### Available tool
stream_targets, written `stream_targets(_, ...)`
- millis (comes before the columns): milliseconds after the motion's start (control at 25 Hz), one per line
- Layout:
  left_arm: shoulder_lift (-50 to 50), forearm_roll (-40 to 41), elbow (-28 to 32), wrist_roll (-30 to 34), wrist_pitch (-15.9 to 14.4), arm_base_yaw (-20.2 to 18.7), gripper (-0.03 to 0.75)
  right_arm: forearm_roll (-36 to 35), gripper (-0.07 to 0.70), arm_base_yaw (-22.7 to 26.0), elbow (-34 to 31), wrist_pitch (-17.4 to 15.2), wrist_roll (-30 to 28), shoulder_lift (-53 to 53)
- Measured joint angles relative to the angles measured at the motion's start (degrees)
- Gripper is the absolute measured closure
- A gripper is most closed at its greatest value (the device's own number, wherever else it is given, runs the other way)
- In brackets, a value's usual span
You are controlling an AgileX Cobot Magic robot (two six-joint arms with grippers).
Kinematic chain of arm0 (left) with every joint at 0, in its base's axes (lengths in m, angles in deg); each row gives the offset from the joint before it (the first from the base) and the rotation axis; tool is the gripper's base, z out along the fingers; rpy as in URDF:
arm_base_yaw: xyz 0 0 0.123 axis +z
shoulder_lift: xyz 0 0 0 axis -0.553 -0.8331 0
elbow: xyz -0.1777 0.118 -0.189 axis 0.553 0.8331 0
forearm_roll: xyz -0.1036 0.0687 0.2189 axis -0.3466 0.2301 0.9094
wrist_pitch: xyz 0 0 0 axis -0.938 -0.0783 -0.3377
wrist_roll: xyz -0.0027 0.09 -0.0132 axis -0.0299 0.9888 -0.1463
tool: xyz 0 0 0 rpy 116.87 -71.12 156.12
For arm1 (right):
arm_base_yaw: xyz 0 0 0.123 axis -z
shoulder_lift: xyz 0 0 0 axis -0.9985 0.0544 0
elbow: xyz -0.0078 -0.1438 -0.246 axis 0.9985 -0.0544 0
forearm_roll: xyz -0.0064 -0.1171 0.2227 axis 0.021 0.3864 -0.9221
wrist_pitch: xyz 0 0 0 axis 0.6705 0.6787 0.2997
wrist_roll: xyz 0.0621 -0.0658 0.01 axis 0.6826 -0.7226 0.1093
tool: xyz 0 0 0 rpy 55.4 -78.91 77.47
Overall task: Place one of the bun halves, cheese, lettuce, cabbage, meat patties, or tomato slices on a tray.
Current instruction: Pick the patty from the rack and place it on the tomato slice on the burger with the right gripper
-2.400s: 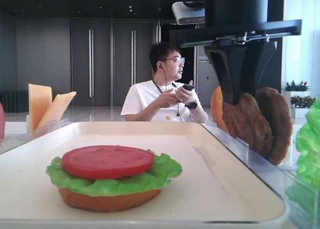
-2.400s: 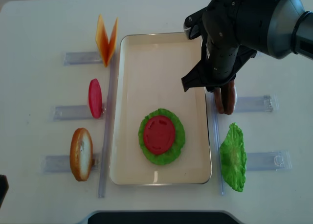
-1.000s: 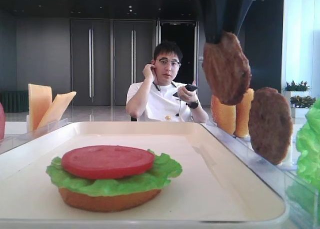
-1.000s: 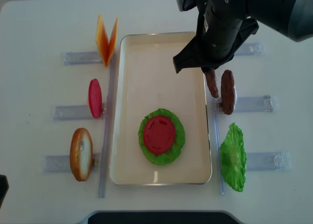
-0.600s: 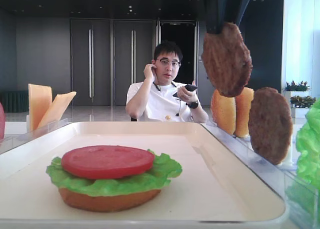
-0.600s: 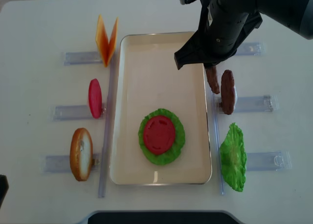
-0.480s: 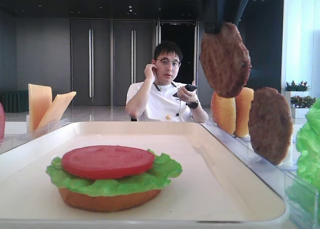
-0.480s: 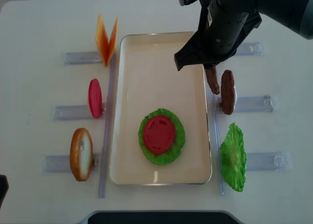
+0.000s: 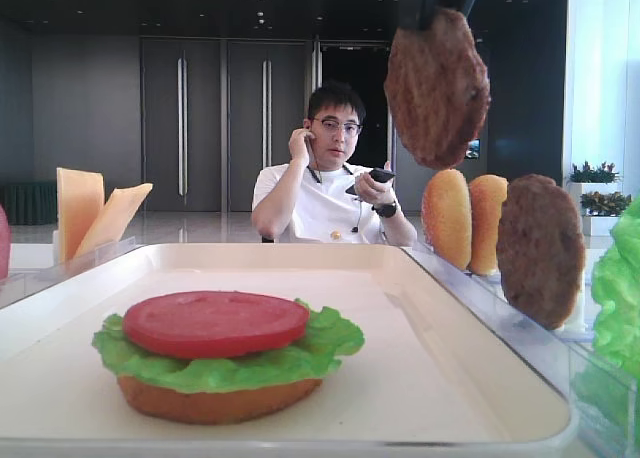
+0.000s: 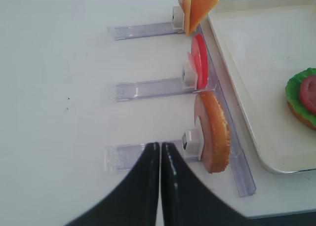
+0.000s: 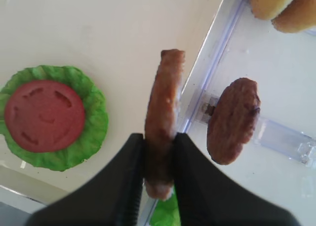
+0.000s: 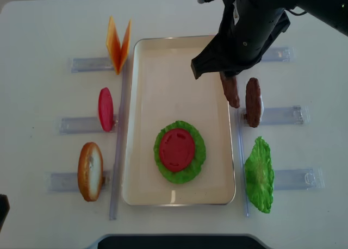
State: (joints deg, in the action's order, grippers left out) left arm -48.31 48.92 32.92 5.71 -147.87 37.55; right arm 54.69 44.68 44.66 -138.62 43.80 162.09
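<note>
Meat patty (image 9: 437, 86), low front view: a thick, dark brown disc with a rough, grainy face hangs edge-up in the air above the right rim of the tray (image 9: 470, 308). Its top edge is pinched by the dark right gripper, of which only the lower tip shows at the top of this view. A second patty (image 9: 540, 249) stands on edge further right, beside two orange-tan bun halves (image 9: 466, 222). On the tray floor lies a stack: bun half (image 9: 215, 400) at the bottom, ruffled green lettuce (image 9: 335, 340) over it, a smooth red tomato slice (image 9: 215, 322) on top. Cheese slices (image 9: 95, 210) stand at far left. A seated man (image 9: 328, 178) is in the background.

Right wrist view: the right gripper (image 11: 159, 152) has its two black fingers pressed against both faces of the patty (image 11: 164, 112), which hangs on edge over the tray's right rim (image 11: 195, 95). The second patty (image 11: 233, 120) stands in a clear rack (image 11: 279, 137) just beside the tray.

Left wrist view: the left gripper (image 10: 159, 152) has its fingers pressed together with nothing between them, hovering over the white table (image 10: 59, 88) near a bun half (image 10: 213, 132) standing in a rack.

Overhead view: the held patty (image 12: 229, 90) is over the tray's right edge, near the standing patty (image 12: 252, 101). A spare lettuce leaf (image 12: 259, 174) lies right of the tray.
</note>
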Motion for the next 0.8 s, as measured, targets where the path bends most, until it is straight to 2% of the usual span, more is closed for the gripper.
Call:
stream_targets(680,0.0,0.0,0.0,0.0,0.0,0.0,0.722,-0.73,0.465,0.0,0.01,-0.05,-0.07,-1.17)
stream_targets(800,0.0,0.0,0.0,0.0,0.0,0.0,0.722,-1.81,0.465,1.27,0.01,-0.05,-1.04,-1.17)
